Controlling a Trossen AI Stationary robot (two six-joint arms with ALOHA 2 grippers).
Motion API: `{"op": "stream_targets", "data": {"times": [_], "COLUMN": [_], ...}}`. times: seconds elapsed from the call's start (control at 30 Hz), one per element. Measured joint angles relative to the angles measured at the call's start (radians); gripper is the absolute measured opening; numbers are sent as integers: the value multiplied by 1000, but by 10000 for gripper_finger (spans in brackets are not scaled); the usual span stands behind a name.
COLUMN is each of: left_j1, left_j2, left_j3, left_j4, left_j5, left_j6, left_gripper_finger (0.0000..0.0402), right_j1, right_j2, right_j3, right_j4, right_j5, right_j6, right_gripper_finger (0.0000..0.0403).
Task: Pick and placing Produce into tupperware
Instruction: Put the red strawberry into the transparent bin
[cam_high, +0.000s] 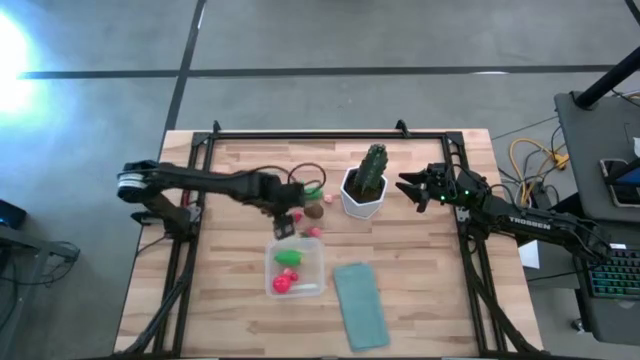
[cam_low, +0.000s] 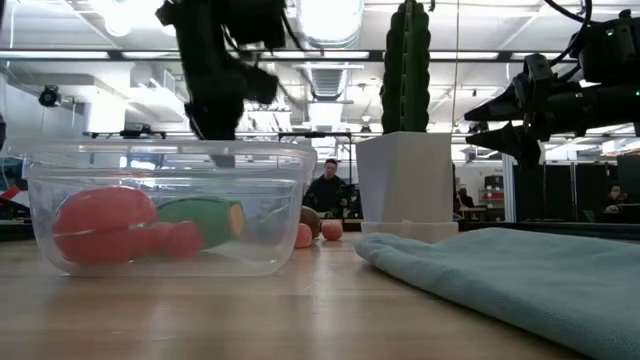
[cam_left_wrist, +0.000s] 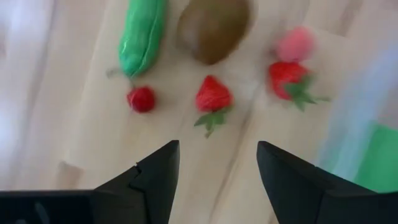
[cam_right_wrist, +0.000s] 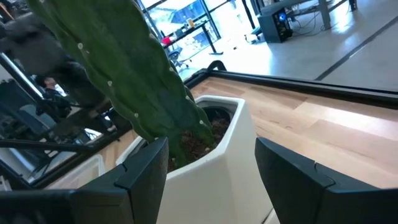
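High view: cactus (cam_high: 371, 170) beside produce (cam_high: 314, 211).

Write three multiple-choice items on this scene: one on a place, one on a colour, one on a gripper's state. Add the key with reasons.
1. Where does the teal cloth lie?
A. On the table beside the tupperware
B. On top of the tupperware
C. Under the white pot

2. What colour is the long piece of produce lying on the table ahead of the left gripper?
A. Yellow
B. Green
C. Blue

3. How do the left gripper's fingers stand?
A. Shut on a strawberry
B. Shut on the cloth
C. Open, holding nothing

Key: 1 A, the high view shows the cloth flat on the wood next to the container. 2 B, the left wrist view shows it green beside a brown round piece. 3 C, that view shows bare table between the parted fingers.
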Motion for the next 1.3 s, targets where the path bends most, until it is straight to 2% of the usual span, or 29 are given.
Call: {"op": "stream_targets", "data": {"times": [0.23,0.37,0.57,0.73,1.3], "left_j1": [62,65,88,89,95], "left_j2": [161,219,291,313,318], "left_j3": [106,158,196,191,171], "left_j4": [-37,-47,-56,-57,-17], "left_j5": [111,98,79,42,49], "left_j6": [-18,31,-5,8,6], "left_gripper_finger": [200,200,200,200,200], "right_j1": [0,0,0,0,0], "right_j2": [0,0,0,0,0], "right_j3": [0,0,0,0,0], "right_j4": [0,-1,0,0,0], "right_j5": [0,0,0,0,0], "right_j6": [0,0,0,0,0], "right_gripper_finger": [233,233,233,233,233]}}
